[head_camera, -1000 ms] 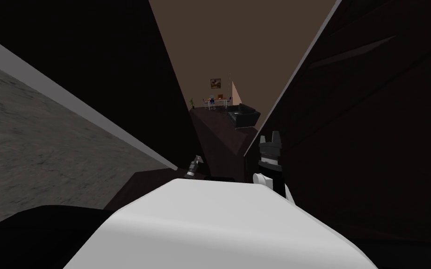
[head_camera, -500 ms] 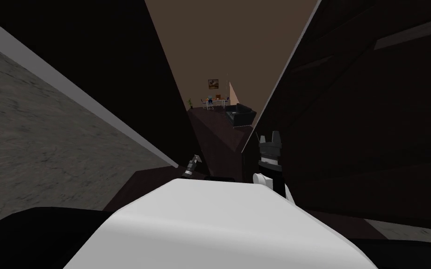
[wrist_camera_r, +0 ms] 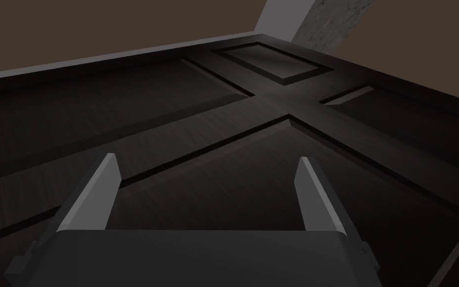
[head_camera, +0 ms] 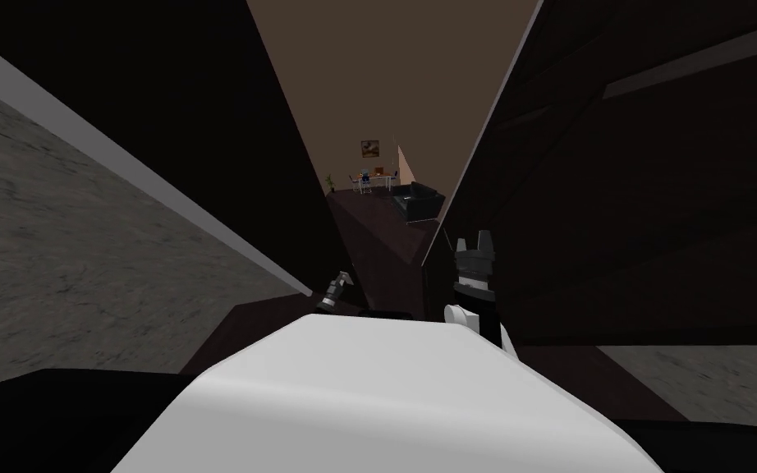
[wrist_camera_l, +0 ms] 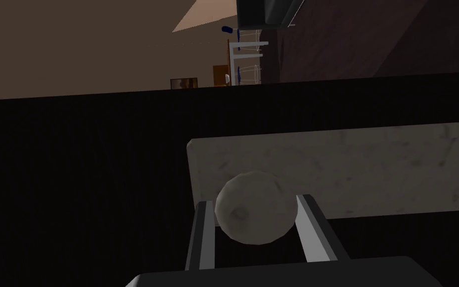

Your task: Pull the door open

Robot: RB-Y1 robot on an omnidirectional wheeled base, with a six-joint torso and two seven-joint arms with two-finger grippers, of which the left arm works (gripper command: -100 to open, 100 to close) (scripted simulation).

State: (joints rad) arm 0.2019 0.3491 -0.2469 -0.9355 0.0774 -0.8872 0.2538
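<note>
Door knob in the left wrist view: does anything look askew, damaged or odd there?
Nothing stands out. The left tool grips the round, pale door knob by both sides. The knob sits intact on its pale plate against the dark door. The right tool is open, facing the door's panels.

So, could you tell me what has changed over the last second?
The dark panelled door has swung, its edge leaning further left, uncovering grey wall and dark brown floor below it. The left gripper stays shut on the round knob; the right gripper stays open.
</note>
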